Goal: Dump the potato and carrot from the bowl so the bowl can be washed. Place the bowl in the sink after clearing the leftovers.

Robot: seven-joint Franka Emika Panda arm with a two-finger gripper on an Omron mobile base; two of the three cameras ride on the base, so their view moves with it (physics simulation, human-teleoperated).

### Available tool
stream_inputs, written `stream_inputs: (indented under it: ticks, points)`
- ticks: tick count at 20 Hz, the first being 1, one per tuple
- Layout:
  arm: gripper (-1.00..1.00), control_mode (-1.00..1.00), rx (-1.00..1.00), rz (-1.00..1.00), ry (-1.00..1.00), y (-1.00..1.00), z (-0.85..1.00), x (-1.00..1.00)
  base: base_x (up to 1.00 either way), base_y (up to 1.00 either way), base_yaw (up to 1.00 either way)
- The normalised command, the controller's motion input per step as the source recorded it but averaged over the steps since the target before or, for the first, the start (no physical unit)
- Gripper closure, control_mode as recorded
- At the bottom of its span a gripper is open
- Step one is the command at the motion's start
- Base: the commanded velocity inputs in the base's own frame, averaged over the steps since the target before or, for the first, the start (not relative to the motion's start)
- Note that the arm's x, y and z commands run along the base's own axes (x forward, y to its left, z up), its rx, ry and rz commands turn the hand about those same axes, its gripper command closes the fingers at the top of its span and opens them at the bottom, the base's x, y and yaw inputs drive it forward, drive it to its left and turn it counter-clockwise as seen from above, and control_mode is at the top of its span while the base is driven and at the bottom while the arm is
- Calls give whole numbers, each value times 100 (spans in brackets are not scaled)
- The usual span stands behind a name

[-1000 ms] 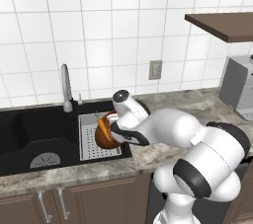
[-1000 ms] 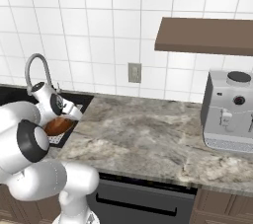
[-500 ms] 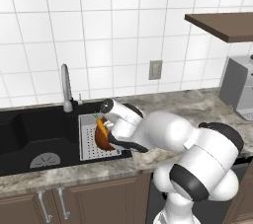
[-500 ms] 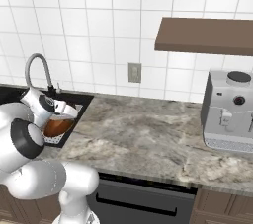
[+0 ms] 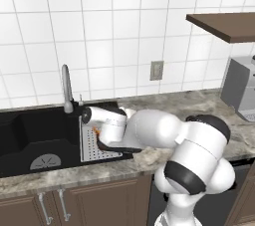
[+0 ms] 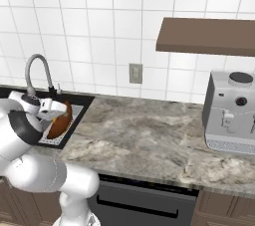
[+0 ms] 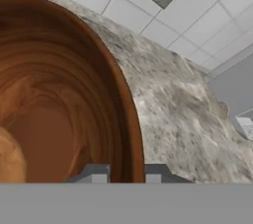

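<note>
My gripper (image 7: pixel 126 176) is shut on the rim of the reddish-brown bowl (image 7: pixel 59 94), whose wooden inside takes up the left of the hand view. In the right base view the bowl (image 6: pixel 60 123) hangs steeply tipped over the grey perforated tray (image 6: pixel 56 140) at the right end of the black sink (image 5: pixel 35 140), with the gripper (image 6: pixel 52 106) at its upper edge. A small orange bit, the carrot (image 5: pixel 97 131) by its colour, peeks out beside the gripper (image 5: pixel 103 131). A paler rounded lump (image 7: pixel 7 161) lies low in the bowl; I cannot tell whether it is the potato.
The curved silver faucet (image 5: pixel 65 88) stands just behind the tray. Grey stone counter (image 6: pixel 144 140) runs to the right up to a coffee machine (image 6: pixel 233 113) under a brown shelf (image 6: pixel 204 36). My own forearm covers the counter's left end in the left base view.
The hand has swung left and lower over the tray. The bowl has tipped from slanted to nearly on edge and is now hidden behind my arm in the left base view.
</note>
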Motion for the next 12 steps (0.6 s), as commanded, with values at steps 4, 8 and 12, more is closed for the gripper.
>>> stream_inputs:
  ticks: [4,8,12]
  points:
    - [100,-100,-1,0,0,0,3,0,0,0,0]
    - [100,-100,-14,-1,-7,15,4,0,0,0,0]
    - [100,-100,-4,-1,0,1,0,0,0,0,0]
